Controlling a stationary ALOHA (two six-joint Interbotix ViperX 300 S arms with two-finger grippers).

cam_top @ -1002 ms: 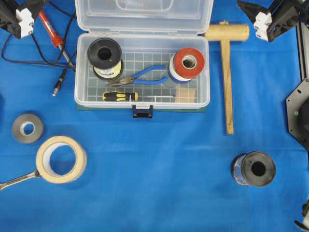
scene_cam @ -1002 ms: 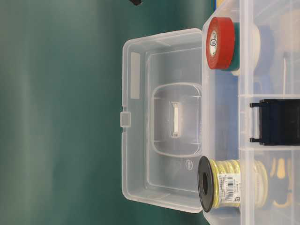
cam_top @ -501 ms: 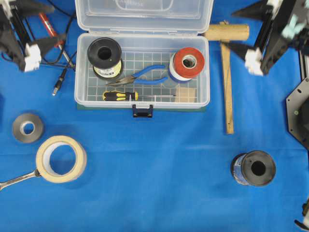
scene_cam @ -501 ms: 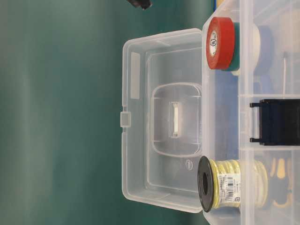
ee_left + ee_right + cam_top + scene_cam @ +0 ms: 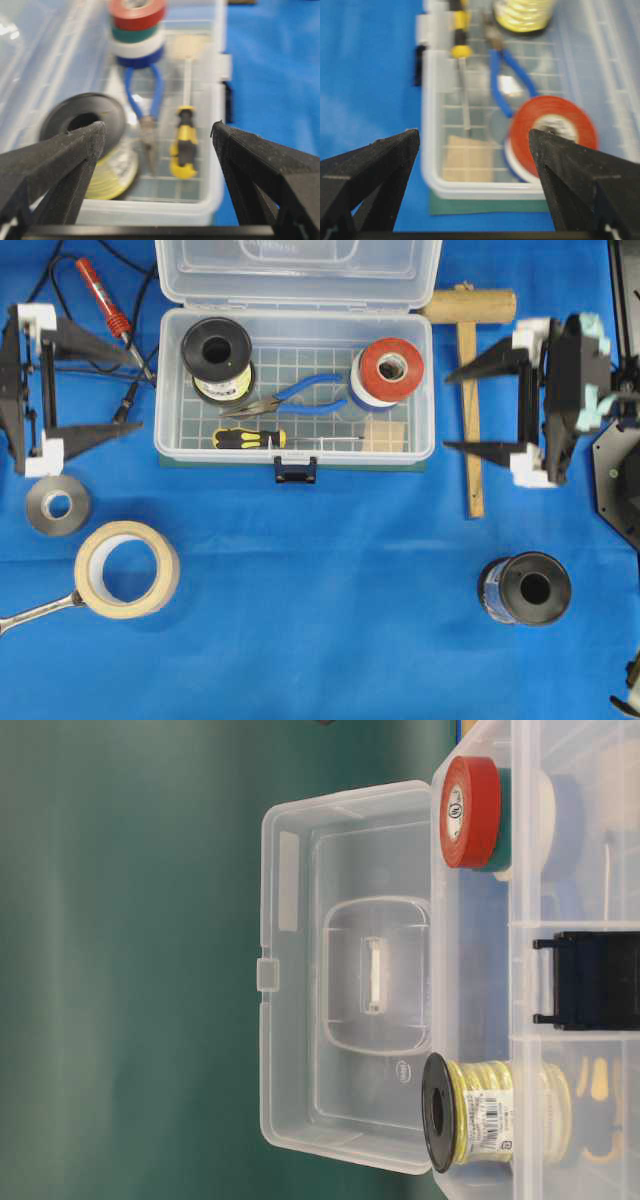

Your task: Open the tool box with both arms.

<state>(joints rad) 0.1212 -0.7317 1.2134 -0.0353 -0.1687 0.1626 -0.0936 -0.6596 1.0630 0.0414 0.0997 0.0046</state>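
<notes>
The clear tool box (image 5: 350, 454) sits at the top centre with its lid (image 5: 298, 270) swung fully back and its dark blue latch (image 5: 296, 471) hanging at the front. Seen from table level, the lid (image 5: 300, 970) stands open behind the base. Inside lie a yellow wire spool (image 5: 216, 358), a red tape stack (image 5: 390, 368), blue pliers (image 5: 300, 395) and a screwdriver (image 5: 250, 438). My left gripper (image 5: 137, 392) is open just left of the box, pointing at it (image 5: 157, 127). My right gripper (image 5: 447, 412) is open just right of it (image 5: 473, 134). Neither touches the box.
A wooden mallet (image 5: 468, 390) lies under the right gripper's fingers. A soldering iron (image 5: 103, 300) and its cables lie by the left arm. A grey tape roll (image 5: 57, 505), masking tape (image 5: 127, 568), a wrench (image 5: 35, 612) and a black spool (image 5: 528, 590) lie nearer the front.
Both grippers came forward from the top corners and turned so that their open fingers point at the box's two ends. The box and its lid have not moved.
</notes>
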